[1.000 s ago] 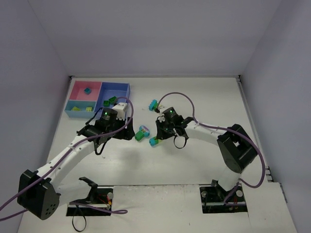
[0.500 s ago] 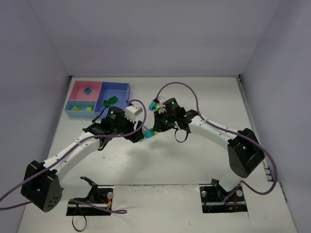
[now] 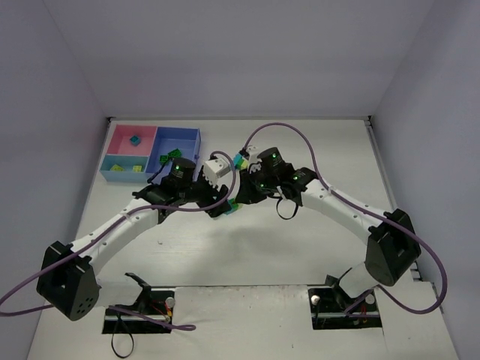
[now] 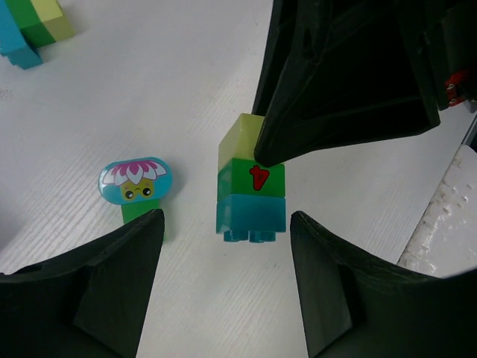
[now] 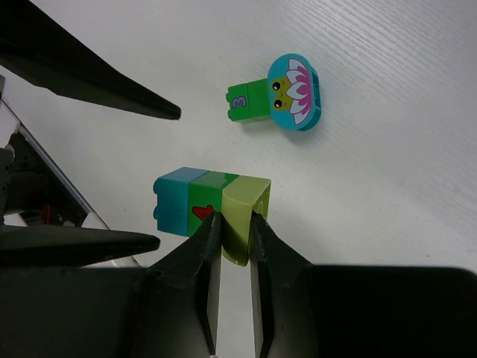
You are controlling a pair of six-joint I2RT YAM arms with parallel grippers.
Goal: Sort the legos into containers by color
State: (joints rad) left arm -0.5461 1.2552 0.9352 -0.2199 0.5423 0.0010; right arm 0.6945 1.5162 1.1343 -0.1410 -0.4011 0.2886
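My right gripper [image 5: 235,224] is shut on the yellow-green end of a three-brick stack [image 5: 212,209] of teal, green with a red mark, and yellow-green, held above the table. In the left wrist view the stack [image 4: 251,190] hangs from the right fingers with its teal end between the tips of my open left gripper [image 4: 226,227], not touching them. A teal flower-face piece on a green brick [image 4: 136,183] lies on the table beside it and also shows in the right wrist view [image 5: 287,93]. From above, the left gripper [image 3: 220,208] and the right gripper [image 3: 240,197] meet at mid-table.
The pink tray [image 3: 120,148] holds a teal brick [image 3: 135,139]. The light-blue tray [image 3: 112,161] holds yellow-green bricks. The medium-blue tray [image 3: 187,139] holds green bricks [image 3: 171,156]. Another teal and green brick cluster [image 3: 238,160] lies behind the grippers.
The right gripper has carried the stack left and away from its base. The left gripper has moved right to meet it, and now covers the flower piece in the top view.
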